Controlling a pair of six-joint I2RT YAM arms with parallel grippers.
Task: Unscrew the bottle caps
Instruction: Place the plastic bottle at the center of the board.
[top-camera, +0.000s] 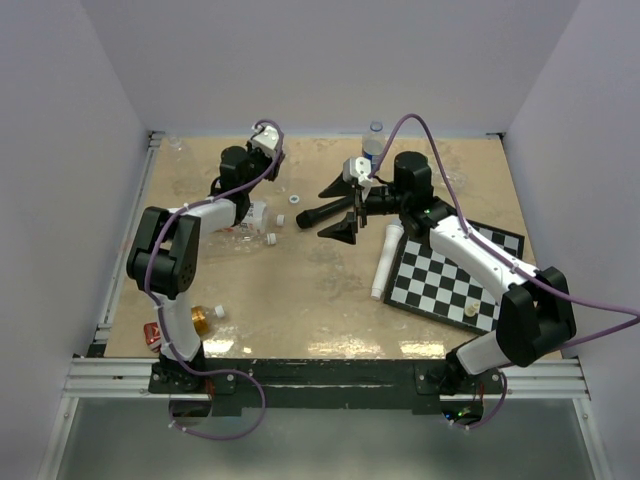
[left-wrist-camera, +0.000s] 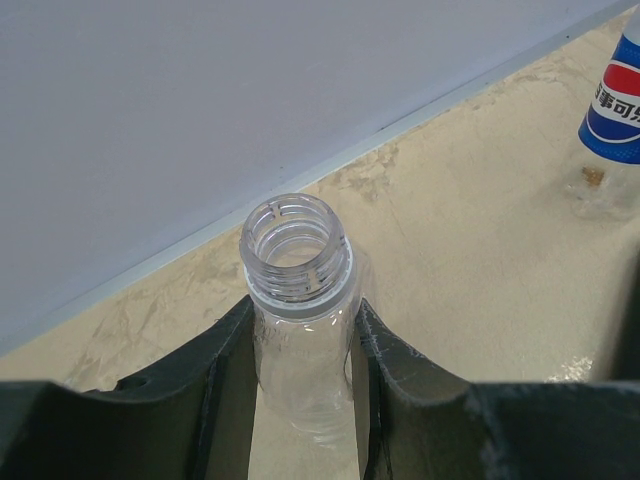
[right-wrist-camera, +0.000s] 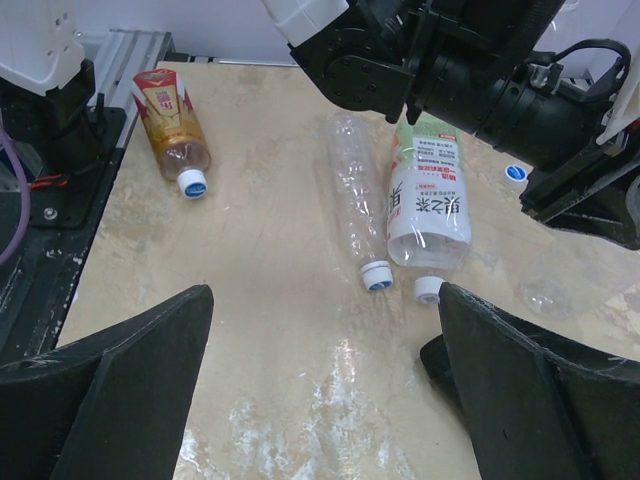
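Holding 1 uncapped bottle (left-wrist-camera: 297, 270) in left gripper (left-wrist-camera: 303, 320); right gripper (right-wrist-camera: 325, 340) empty.
Left jaws clamp the body just below its open neck. Right jaws stand wide apart; a ribbed bottle (right-wrist-camera: 350, 190) and a green-label bottle (right-wrist-camera: 428, 200) lie just ahead, a white cap (right-wrist-camera: 428, 290) at the latter's near end.

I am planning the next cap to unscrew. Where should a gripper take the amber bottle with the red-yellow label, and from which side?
Probably the labelled middle of the amber bottle, from above, fingers closing across its width. It lies flat with bare table on either side, and this leaves its white cap free for twisting.
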